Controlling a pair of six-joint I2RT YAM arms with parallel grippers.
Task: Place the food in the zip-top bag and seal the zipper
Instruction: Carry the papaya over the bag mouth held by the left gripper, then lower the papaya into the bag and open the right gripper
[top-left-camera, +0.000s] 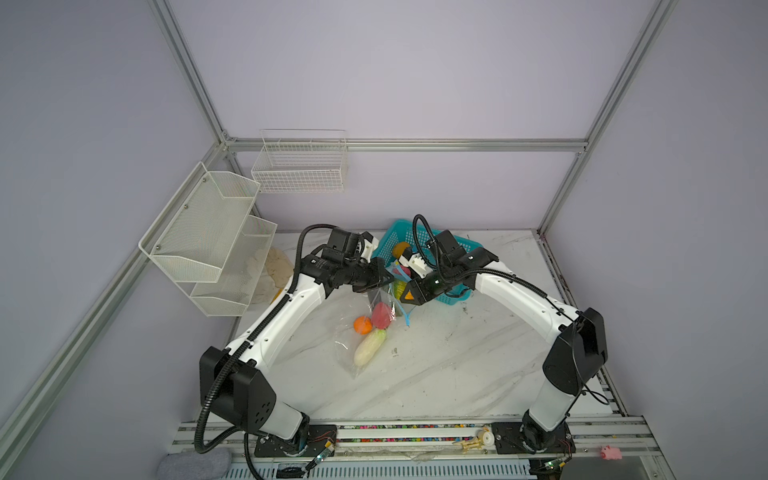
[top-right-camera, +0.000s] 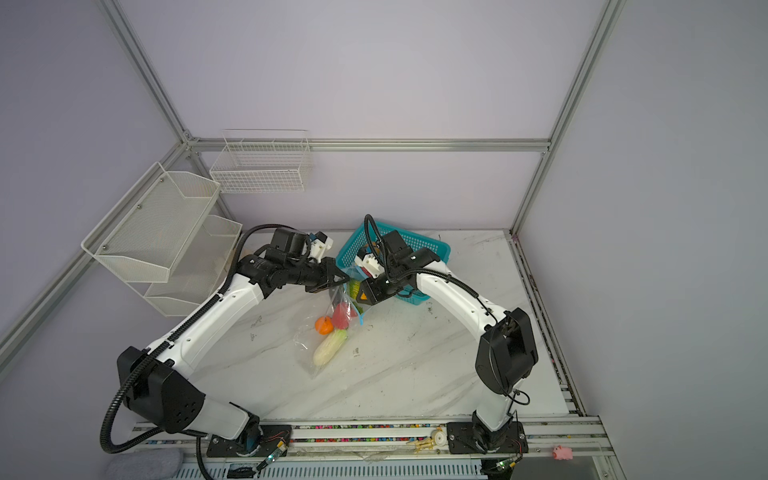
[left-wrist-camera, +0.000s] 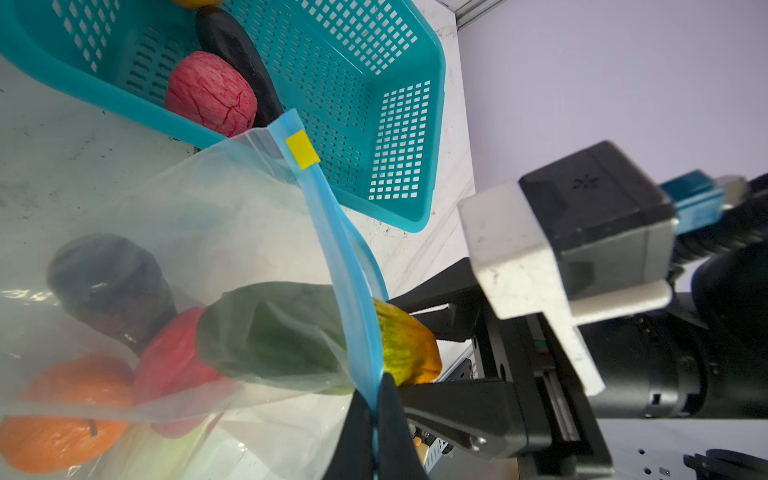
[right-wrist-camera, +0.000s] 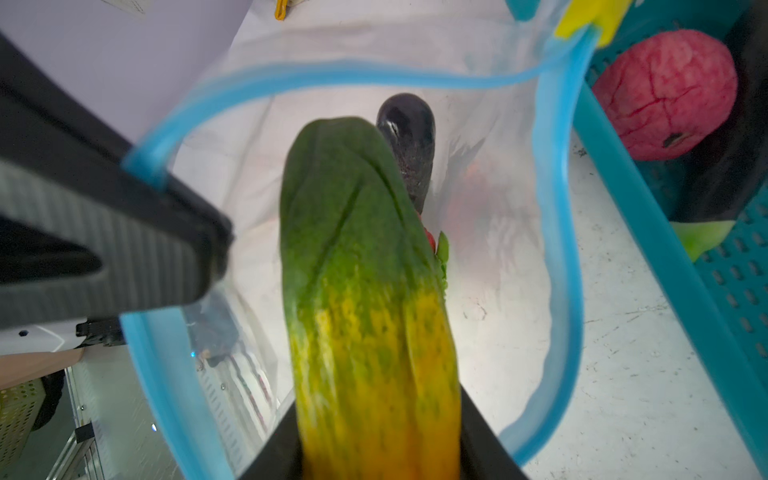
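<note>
The left claw (left-wrist-camera: 376, 399) clenches the blue zipper (left-wrist-camera: 353, 299) of a crinkly clear bag (left-wrist-camera: 166, 216) resting on the tabletop (top-left-camera: 457, 365) beside a teal perforated basket (top-left-camera: 397, 226). The right wrist view alone looks into its looped-open mouth, where the right claw (right-wrist-camera: 380, 419) grips a ridged green-orange cucumber (right-wrist-camera: 357, 232) partway inside.

Colours around the clear bag (left-wrist-camera: 166, 216)
Cucumber (right-wrist-camera: 365, 291) fades green to yellow-orange; zipper (right-wrist-camera: 557, 208) light blue, slider (left-wrist-camera: 302, 148) yellow; basket (left-wrist-camera: 374, 104) teal, perforated; fruit (left-wrist-camera: 210, 95) pink-red, veined; eggplant (right-wrist-camera: 409, 137) dark; tabletop (top-left-camera: 436, 353) white, grey-streaked.

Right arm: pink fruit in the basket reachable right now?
Probably not yet: the right claw is shut on the cucumber, partway into the bag. The pink fruit itself lies uncovered in the basket.
</note>
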